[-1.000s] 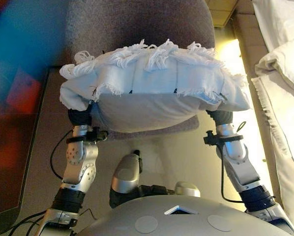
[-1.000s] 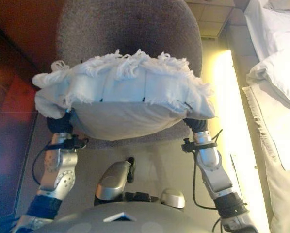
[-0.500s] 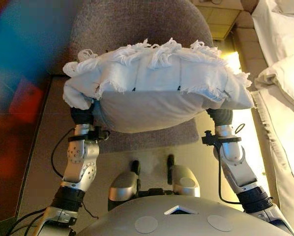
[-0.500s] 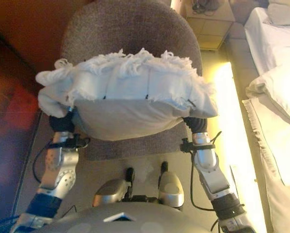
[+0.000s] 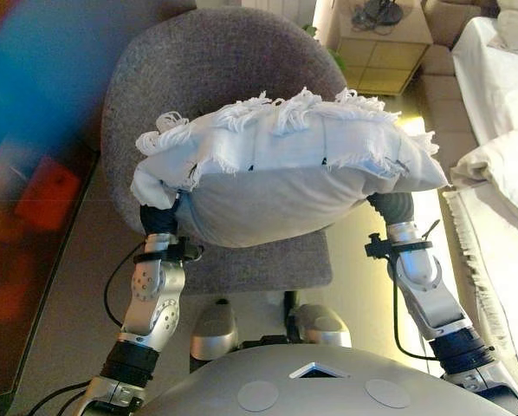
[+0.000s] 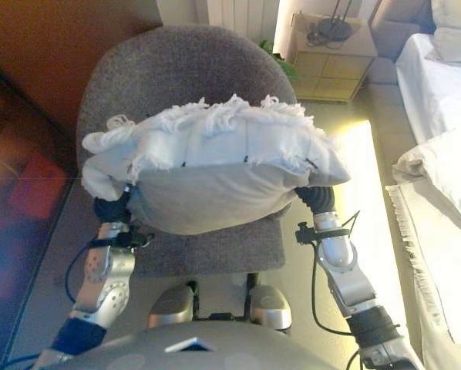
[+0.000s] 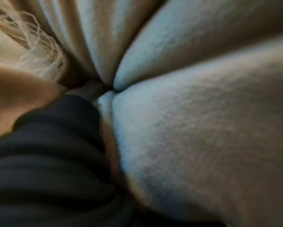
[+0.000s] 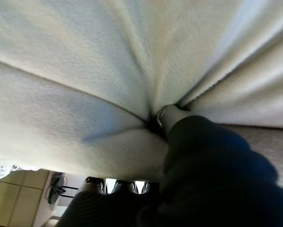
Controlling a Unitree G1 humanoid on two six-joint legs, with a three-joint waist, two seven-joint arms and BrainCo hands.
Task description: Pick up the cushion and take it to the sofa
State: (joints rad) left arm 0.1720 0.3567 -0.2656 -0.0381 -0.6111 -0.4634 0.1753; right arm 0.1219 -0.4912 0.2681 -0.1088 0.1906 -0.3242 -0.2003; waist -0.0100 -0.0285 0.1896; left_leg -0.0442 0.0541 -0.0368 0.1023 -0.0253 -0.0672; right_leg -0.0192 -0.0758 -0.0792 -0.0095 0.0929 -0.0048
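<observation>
A white cushion (image 5: 285,165) with fringed edges is held up between my two hands, in the air over the seat of a grey upholstered chair (image 5: 207,69). My left hand (image 5: 159,221) is pressed in under the cushion's left end and my right hand (image 5: 396,208) under its right end. The dark ribbed covers show, and bare fingertips on the right hand. In the left wrist view the cover (image 7: 42,156) sinks into folds of the cushion (image 7: 203,118). The right wrist view shows a fingertip pressed into the cloth (image 8: 84,71).
The grey chair stands straight ahead, with its round back at the far side. A bed (image 5: 501,173) with white bedding runs along the right. A wooden nightstand (image 5: 385,43) stands at the back right. A dark wooden panel (image 6: 30,154) lines the left side.
The whole picture has shifted: more of the chair's back and the nightstand now show, so the camera has moved. The cushion stays held between both hands as before.
</observation>
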